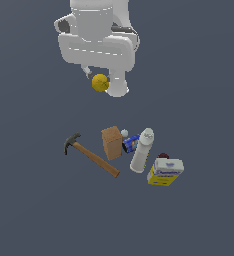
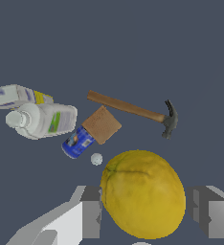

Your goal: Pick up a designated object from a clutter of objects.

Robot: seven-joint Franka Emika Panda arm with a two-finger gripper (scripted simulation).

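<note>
Dimpled yellow ball [image 2: 142, 194] pinched in the hand [image 2: 145, 210], high above the clutter.

We see its lemon-like skin between two grey, blocky fingers [image 2: 91, 210] pressed on either side. Below on the dark tabletop [image 1: 34, 210] lie a wooden-handled hammer [image 1: 91, 156], matte brown box [image 1: 112, 143], white bottle [image 1: 142, 150], half-hidden blue can [image 1: 131, 144] and yellow-and-white box [image 1: 165, 172]. The bulky white arm [image 1: 96, 45] is cut off at the top and mostly masks the hand.

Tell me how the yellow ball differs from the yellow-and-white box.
The yellow ball is round and plain; the yellow-and-white box is squared, with a blue label. The ball is held between the fingers, high above the surface; the box lies among the clutter. In the exterior view, the ball looks smaller. Both carry yellow.
</note>
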